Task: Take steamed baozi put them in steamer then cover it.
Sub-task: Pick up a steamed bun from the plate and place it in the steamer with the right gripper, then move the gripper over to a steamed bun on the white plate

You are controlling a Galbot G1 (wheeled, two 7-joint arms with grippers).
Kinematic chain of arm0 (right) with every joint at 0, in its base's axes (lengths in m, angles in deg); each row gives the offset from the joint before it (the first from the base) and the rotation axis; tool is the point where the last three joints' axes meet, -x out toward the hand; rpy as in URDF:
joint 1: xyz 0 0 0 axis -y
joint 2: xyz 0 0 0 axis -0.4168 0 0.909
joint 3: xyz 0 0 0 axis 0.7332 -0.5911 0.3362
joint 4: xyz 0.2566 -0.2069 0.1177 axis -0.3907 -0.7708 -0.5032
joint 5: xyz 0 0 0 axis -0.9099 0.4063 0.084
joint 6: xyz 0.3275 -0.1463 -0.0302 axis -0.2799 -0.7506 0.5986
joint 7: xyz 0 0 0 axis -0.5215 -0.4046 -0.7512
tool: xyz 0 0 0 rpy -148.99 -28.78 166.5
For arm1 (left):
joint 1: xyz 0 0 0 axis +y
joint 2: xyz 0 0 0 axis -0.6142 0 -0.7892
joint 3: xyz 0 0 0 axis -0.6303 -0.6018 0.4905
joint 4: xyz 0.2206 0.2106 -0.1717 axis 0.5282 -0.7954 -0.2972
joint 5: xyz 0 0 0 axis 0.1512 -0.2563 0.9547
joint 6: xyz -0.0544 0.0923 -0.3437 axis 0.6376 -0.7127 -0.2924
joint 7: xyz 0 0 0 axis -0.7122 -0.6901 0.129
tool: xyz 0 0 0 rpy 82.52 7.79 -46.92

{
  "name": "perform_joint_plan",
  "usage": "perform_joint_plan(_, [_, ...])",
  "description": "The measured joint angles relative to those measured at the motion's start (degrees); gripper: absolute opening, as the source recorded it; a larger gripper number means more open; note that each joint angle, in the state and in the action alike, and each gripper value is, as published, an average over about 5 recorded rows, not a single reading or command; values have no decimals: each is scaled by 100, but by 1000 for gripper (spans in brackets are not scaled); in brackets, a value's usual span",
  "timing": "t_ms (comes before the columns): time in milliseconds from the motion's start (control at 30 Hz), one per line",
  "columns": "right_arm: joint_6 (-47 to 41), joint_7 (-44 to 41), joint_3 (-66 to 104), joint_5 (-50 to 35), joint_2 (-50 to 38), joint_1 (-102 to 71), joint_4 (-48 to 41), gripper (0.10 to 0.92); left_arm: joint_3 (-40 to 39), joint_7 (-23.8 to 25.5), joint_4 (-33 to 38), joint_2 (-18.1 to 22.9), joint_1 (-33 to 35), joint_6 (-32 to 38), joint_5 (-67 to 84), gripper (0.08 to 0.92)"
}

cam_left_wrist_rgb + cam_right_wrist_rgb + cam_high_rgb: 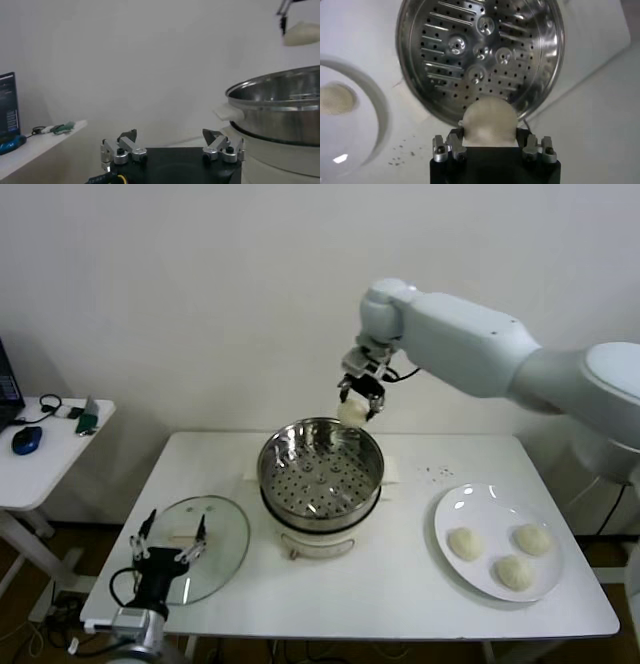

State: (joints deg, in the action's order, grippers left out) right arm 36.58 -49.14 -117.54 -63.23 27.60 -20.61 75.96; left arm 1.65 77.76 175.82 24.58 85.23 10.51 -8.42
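The right gripper (359,402) hangs above the far rim of the steamer (322,446), its jaws closed on one steamed baozi (351,412). In the right wrist view this bun (489,120) sits clamped between the two fingers (451,148), and the perforated floor of the steamer (479,55) lies below it with nothing inside. In the head view the bun is held clear of the metal, not touching the rim. The steamer stands on its white pot base (316,539) near the middle of the white table (390,584), a little toward the far edge.

Three more buns lie on a white plate (462,505) near the right edge of the table: one at the plate's left side (464,543), one at its right side (532,538), one at its near side (515,572). They rest close together but apart from one another. A few dark specks (435,473) mark the table between the plate and the far edge.

The cover (220,529), a clear glass lid with a cream bar handle, lies flat by the near left corner of the table, beside the pot base. The left gripper (170,550) is over the left part of this lid with its jaws spread wide and nothing between them; the left wrist view shows its fingers (126,148) well apart. From that view the side of the steamer (280,107) and the held bun (302,33) also show.

A smaller side table (50,446) stands past the left edge, carrying a blue mouse (27,440) and some cables.
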Motion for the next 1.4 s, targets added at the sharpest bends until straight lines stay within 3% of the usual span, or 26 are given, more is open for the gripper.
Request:
perform_joint_plan(333, [623, 124, 371, 1290, 663, -661, -382, 679, 16, -10, 57, -184, -6, -50, 69, 823])
perform_joint_plan(667, [891, 170, 537, 2014, 856, -1075, -559, 679, 11, -13, 62, -314, -24, -81, 104, 823])
perform_joint_plan(833, [925, 166, 573, 2235, 904, -1178, -607, 696, 14, -15, 29, -339, -12, -73, 107, 823])
perform_joint_plan(1067, [990, 93, 677, 2415, 917, -1225, -614, 815, 15, -19, -10, -354, -18, -68, 112, 823])
perform_joint_plan(1400, [860, -98, 818, 2141, 578, -938, -248, 823, 19, -26, -39, -403, -51, -69, 123, 823])
